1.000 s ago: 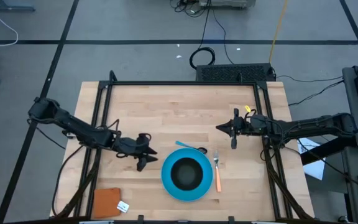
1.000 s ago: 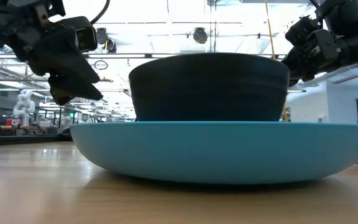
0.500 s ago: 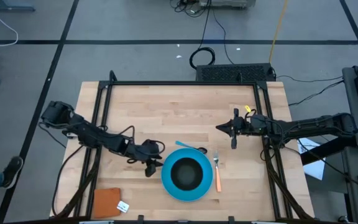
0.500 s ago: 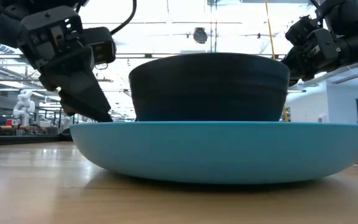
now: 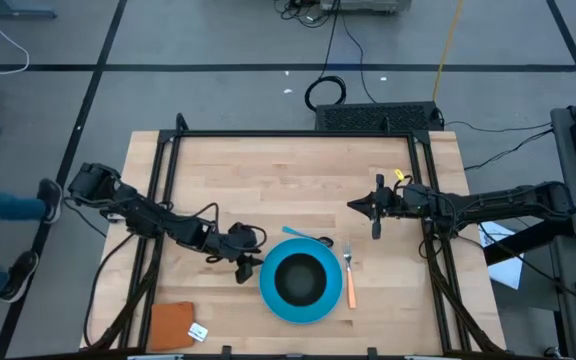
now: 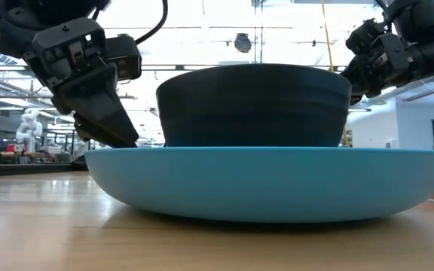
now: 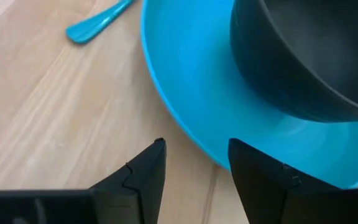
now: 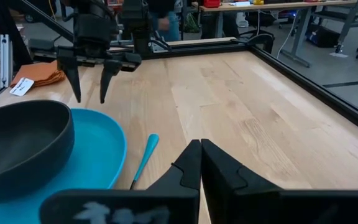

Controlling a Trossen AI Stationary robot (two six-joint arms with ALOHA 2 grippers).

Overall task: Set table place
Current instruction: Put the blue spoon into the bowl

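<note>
The bright-blue plate lies flat on the table's near middle, with the black bowl standing in it. The orange-handled fork lies on the wood along the plate's right side. The teal-handled spoon lies just beyond the plate's far rim. My left gripper is open and points down at the plate's left rim. One finger is over the wood, the other over the rim, slightly above it. My right gripper is shut and hovers beyond the fork.
A brown-orange square with a white tag lies near the table's near-left corner. The black frame rail runs along the table's edges. A person's legs pass on the floor left of the table. Bare wood stretches across the far half.
My left gripper has moved right and toward the near edge, up to the plate's left rim, and has come down until its fingertips are just above the rim. A person has walked in on the floor to the left of the table.
</note>
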